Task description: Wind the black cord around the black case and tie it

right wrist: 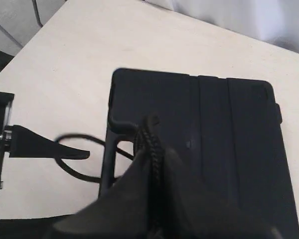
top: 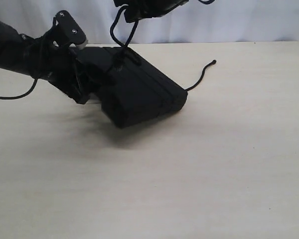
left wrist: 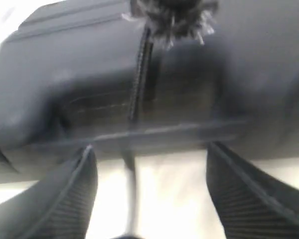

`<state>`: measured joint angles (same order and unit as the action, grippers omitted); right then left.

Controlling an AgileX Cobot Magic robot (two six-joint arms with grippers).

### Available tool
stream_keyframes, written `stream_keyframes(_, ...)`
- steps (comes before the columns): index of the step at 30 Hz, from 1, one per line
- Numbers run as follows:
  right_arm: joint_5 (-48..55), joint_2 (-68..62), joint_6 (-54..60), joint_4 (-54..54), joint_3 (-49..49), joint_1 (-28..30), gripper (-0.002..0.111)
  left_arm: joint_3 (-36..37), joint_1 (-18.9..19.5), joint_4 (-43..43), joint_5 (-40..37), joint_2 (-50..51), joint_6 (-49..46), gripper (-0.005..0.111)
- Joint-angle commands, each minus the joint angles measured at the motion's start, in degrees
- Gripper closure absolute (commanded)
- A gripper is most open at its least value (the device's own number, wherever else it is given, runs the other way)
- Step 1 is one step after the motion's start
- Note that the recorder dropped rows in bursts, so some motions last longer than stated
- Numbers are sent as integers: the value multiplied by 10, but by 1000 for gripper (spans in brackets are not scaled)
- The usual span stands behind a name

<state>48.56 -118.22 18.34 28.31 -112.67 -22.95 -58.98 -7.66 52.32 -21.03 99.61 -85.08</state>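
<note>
- 1 black case (top: 139,94), looks tilted, on the surface (top: 199,179); your L arm (top: 20,50) is at one end.
- 1 black cord (top: 202,77): crosses the lid, knobbed tip lies free beside the case.
- L fingers (left wrist: 74,194): spread, cord betw. them, not gripped, case edge just ahead.
- R fingers (right wrist: 179,174): pressed together, pinching the cord above the case.
- R arm (top: 149,7) cut off at frame top; cord under the case hidden.

A pale beige table (top: 214,174) with a faint wood grain was spread across the scene and was lit softly and evenly. Behind its far edge a white cloth (top: 249,20) was hung in loose folds. Beyond one corner, pale panels (right wrist: 12,25) parted by dark lines were seen.
</note>
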Motion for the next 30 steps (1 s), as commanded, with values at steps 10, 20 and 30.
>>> stream_keyframes(10,10,9,-38,12,-3,2,104,-1,-2,100,-6,5,-33,46)
stream_keyframes(20,6,9,-57,12,-3,2,104,-1,-30,409,-42,33,-350,46)
stream_keyframes(30,10,9,-60,12,-3,2,104,-37,-30,448,-100,77,-375,83)
